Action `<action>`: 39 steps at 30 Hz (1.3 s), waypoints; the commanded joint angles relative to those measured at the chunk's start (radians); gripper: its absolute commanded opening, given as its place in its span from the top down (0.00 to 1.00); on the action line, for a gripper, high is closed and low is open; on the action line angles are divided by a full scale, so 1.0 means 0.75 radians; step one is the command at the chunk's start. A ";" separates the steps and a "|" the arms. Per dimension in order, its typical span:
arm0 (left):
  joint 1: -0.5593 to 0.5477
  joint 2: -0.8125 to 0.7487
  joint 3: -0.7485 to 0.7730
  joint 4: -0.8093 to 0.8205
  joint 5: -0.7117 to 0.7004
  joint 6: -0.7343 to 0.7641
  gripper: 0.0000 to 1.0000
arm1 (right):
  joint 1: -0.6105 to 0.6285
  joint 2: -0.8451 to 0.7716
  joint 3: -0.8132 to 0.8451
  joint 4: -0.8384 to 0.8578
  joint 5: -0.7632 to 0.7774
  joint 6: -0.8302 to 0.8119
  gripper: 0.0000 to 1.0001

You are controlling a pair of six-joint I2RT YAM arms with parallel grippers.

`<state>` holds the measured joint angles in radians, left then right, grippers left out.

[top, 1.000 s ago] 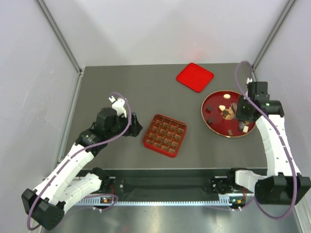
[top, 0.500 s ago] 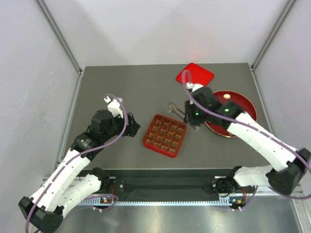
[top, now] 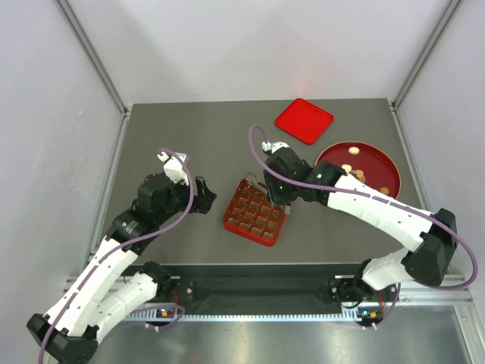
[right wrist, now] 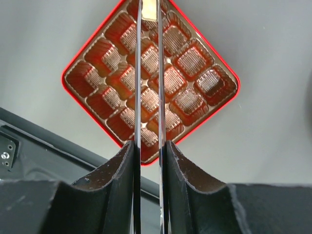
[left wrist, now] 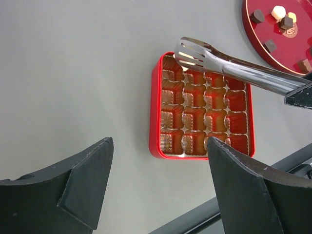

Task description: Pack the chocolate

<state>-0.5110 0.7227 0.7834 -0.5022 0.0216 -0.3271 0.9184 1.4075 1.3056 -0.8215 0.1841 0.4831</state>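
Observation:
My right gripper (top: 268, 188) (right wrist: 148, 144) is shut on metal tongs (top: 254, 180) (left wrist: 229, 63) (right wrist: 138, 73). The tong tips pinch a cream-coloured chocolate (right wrist: 149, 9) over the far-left corner of the red gridded tray (top: 256, 212) (left wrist: 155, 122) (right wrist: 187, 58). The tray's gold cells look empty. More chocolate pieces (top: 360, 176) (left wrist: 279, 12), dark, tan and cream, lie on the round red plate (top: 326, 155) (left wrist: 251, 34) to the right. My left gripper (top: 204, 196) (left wrist: 158, 141) hangs open just left of the tray, holding nothing.
A flat red square lid (top: 303, 120) lies at the back of the dark table, behind the plate. Grey walls with metal rails close in the table's left, right and far sides. A black rail runs along the near edge.
My right arm has swung left from the plate to the tray, carrying the tongs. The left arm has barely moved.

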 commanded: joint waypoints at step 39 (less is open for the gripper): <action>-0.004 -0.033 0.011 0.011 -0.016 0.021 0.17 | 0.023 -0.048 0.188 -0.076 0.280 0.055 0.67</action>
<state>-0.5110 0.7204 0.7834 -0.5022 0.0166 -0.3210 0.9401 1.4433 1.3525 -0.8444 0.3012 0.5182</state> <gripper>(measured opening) 0.832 0.334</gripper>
